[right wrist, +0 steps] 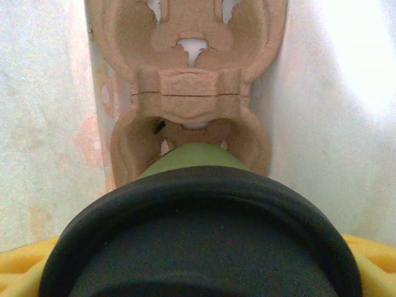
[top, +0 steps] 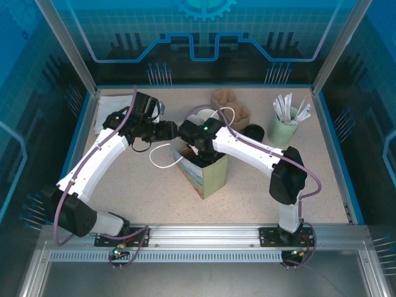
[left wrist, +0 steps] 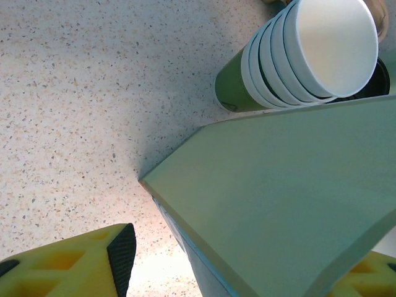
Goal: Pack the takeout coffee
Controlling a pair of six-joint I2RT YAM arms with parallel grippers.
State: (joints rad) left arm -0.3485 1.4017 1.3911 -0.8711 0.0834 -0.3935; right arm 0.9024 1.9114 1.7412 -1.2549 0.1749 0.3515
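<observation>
A speckled beige surface carries several loose items. Near its right rear corner stands a pale green cup full of white sticks. A loose black lid lies just beside that cup, on its left. Brown moulded pulp carriers sit at the back, near the middle. A white paper sheet lies at the left rear. A nested stack of green cups shows white insides.
</observation>
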